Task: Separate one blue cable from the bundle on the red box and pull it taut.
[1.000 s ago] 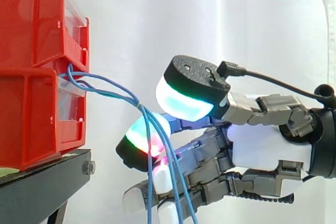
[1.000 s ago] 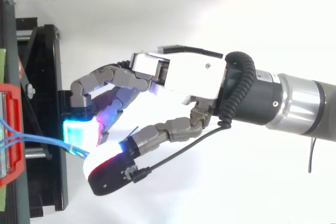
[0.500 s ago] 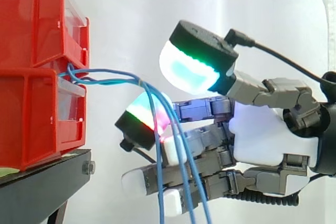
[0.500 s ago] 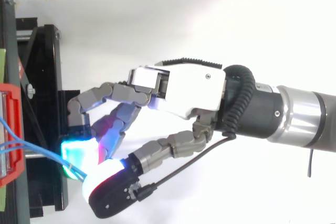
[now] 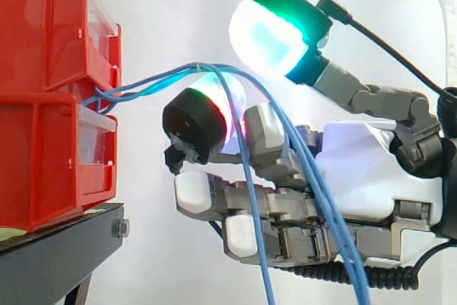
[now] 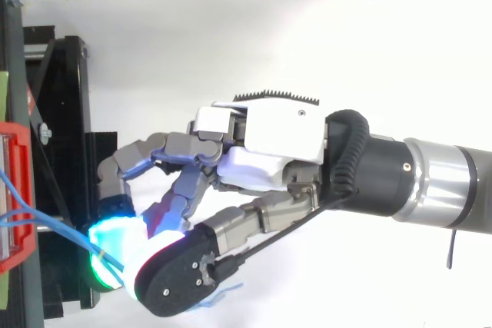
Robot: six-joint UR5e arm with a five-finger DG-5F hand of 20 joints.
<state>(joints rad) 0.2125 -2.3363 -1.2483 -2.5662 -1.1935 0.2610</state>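
Several blue cables [image 5: 143,85] come out between the two stacked red bins [image 5: 43,155] at the left. They rise to the right, pass over a curled finger [image 5: 194,130] of my hand [image 5: 371,169] and hang down in front of the palm to the lower edge. The thumb's cyan-green pad [image 5: 270,35] stands above the cables, apart from them. The other fingers are curled below. In the top view the cables [image 6: 58,226] run from the red bin [image 6: 21,140] in between the glowing pads of my hand [image 6: 269,124].
The bins stand on a black stand [image 5: 57,248], whose frame [image 6: 61,113] lies just left of my fingertips. A white curtain hangs behind. The arm comes in from the right.
My hand has risen and turned, carrying the cables up over its finger. The thumb has swung upward, away from the finger. The cables now leave the bins rising instead of sagging.
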